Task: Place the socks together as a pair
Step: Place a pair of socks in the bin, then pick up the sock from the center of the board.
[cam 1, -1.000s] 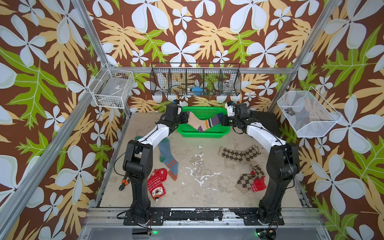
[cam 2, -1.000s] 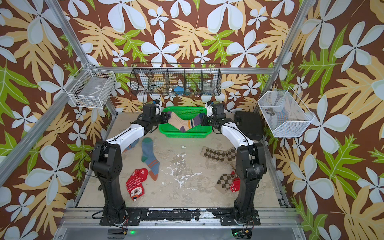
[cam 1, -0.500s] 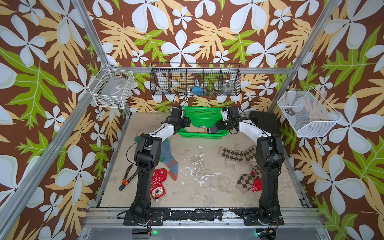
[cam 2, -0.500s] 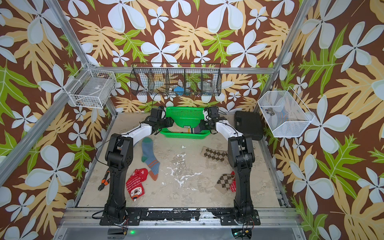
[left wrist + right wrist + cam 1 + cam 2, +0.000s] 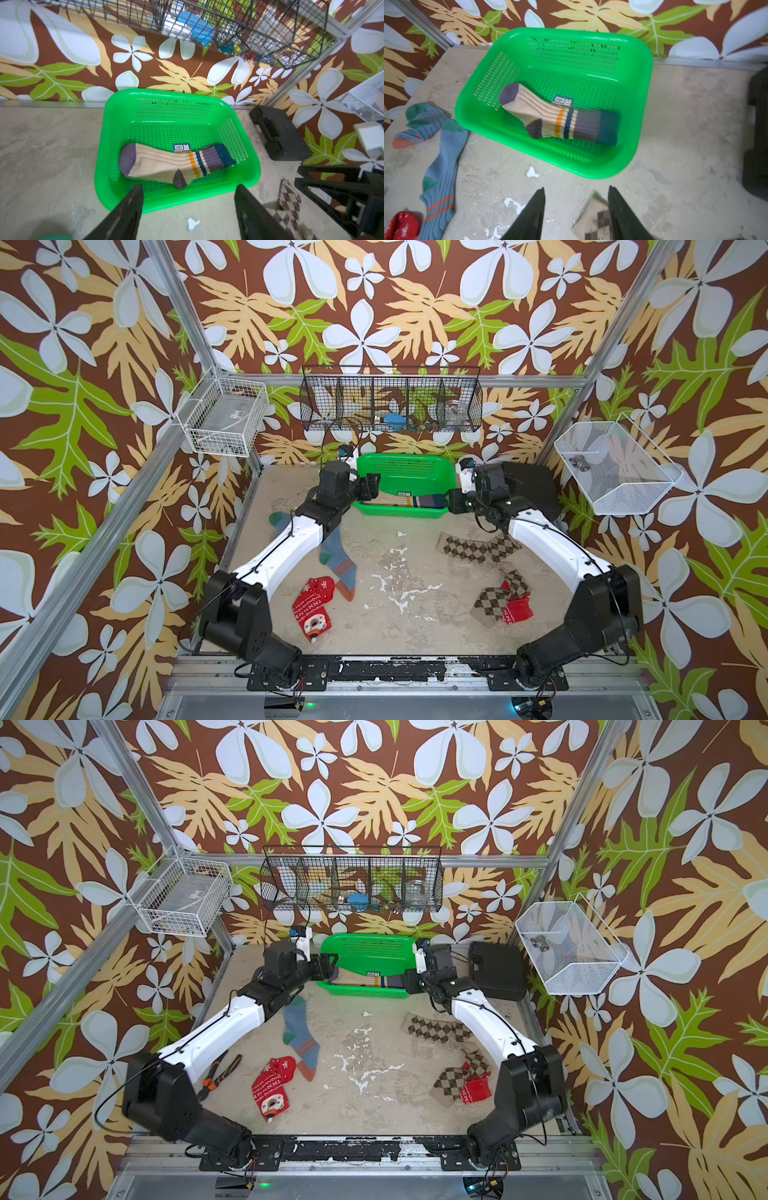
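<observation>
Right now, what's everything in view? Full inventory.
green basket: one, green, back of table
cream striped sock: at least one, purple toe, in basket
blue-grey socks: two, blue-grey with green, table left
red socks: two, red, front left and front right
argyle socks: two, brown-beige, table right
pliers: one, orange-black, under left arm
black case: one, black, back right
wire baskets: three, one black, two white, on walls
left pincer, right pincer: black, open, empty, facing basket

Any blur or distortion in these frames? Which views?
Both top views: sharp, evenly lit, no glare. Left wrist view: wide-angle bending at the edges; striped sock crisp, right arm smeared. Right wrist view: sock's cuff and green basket near rim smeared; argyle sock soft.
</observation>
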Controlling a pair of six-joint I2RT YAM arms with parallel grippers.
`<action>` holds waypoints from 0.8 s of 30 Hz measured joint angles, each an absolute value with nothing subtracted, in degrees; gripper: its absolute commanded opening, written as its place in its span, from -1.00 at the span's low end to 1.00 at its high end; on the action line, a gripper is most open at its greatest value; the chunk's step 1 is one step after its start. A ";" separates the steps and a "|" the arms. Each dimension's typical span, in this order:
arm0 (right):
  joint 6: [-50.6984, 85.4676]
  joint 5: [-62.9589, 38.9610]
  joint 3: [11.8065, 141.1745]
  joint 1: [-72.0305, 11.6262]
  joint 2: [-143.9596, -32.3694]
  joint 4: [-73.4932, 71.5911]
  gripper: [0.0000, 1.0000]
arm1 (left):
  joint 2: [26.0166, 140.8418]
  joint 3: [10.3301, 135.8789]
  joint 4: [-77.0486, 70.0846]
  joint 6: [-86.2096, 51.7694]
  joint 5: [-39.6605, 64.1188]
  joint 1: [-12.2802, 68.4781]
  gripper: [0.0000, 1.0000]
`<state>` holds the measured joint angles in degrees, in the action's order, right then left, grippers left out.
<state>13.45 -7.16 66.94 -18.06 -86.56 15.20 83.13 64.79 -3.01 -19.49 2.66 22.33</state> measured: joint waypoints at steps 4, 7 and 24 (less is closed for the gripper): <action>14.94 -6.83 55.05 -19.73 -82.59 13.13 -0.03 | 71.05 44.99 -7.60 -22.81 1.50 22.41 0.42; 15.18 -5.58 52.97 -21.45 -85.54 11.75 -0.03 | 63.79 31.92 -11.64 -26.28 1.56 23.20 0.42; 18.90 2.17 52.23 -24.51 -101.45 1.61 -0.19 | 54.26 18.74 -20.36 -31.83 0.54 24.14 0.42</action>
